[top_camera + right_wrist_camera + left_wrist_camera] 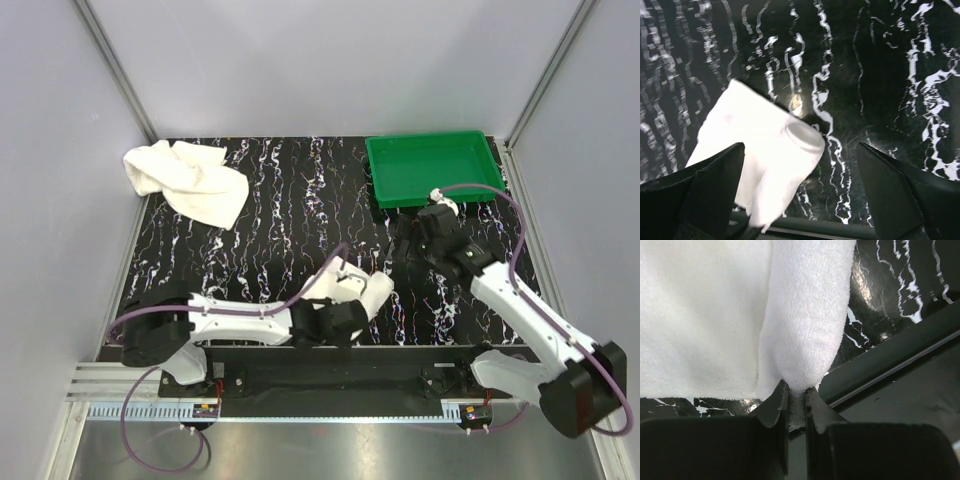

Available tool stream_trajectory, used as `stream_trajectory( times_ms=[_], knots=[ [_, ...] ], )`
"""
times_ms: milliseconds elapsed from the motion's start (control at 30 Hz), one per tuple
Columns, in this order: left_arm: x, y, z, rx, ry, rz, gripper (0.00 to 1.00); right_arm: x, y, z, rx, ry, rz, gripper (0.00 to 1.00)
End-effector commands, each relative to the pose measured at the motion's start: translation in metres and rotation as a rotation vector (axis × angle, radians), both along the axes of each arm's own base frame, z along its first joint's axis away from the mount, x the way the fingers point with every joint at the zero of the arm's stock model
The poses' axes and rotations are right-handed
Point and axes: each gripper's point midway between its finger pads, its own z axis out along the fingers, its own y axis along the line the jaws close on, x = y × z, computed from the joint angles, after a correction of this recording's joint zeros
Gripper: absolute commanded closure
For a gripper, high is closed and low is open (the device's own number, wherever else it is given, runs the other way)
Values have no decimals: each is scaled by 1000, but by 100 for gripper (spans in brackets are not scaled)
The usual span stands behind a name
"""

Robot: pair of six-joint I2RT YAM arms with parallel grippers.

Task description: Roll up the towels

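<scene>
A small white towel (365, 288), partly rolled, lies near the table's front edge. My left gripper (350, 305) is shut on it. In the left wrist view the jaws (797, 402) pinch a thin fold at the end of the roll (807, 315), with a flat part of the towel to its left. My right gripper (412, 255) hangs open just right of and above the roll. In the right wrist view its fingers (800, 150) stand wide apart, with the rolled towel (765, 160) below them, toward the left finger. A larger white towel (190, 180) lies crumpled at the far left.
A green plastic tray (430, 150) stands at the back right, just beyond my right wrist. The table top is black with white marbling (290, 220). A dark rail (890, 365) runs along the near edge, close under the held towel.
</scene>
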Motion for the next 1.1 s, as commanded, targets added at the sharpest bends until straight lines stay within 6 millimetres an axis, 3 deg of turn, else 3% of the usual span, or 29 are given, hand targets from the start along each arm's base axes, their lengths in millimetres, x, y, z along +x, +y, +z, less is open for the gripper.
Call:
stream_trajectory(
  times_ms=[0,167,200,267,300,367,500,567,800,967,1067],
  knots=[
    [-2,-3,14,-169,125,52,100,-8,11,13,110,-83,58,0],
    [6,8,14,-319,248,118,100,-31,24,8,209,-69,134,0],
    [8,6,17,-352,257,121,100,-37,24,-2,216,-45,138,0],
    [14,9,16,-392,288,155,100,-43,32,-2,273,-45,165,0],
    [9,10,13,-420,317,146,100,-49,33,-14,283,-21,171,0],
    [8,17,8,-464,361,173,100,-53,42,-13,344,-28,198,0],
    [11,20,9,-607,411,218,100,-66,57,-32,451,13,244,0],
    [8,30,-1,-633,458,264,100,-66,67,-32,514,11,265,0],
    [12,36,-1,-741,531,316,100,-70,85,-39,641,-20,338,0],
    [10,48,-10,-795,617,363,100,-68,90,-52,652,0,349,0],
    [13,48,-5,-858,642,362,100,-65,92,-60,652,10,351,0]
  ],
)
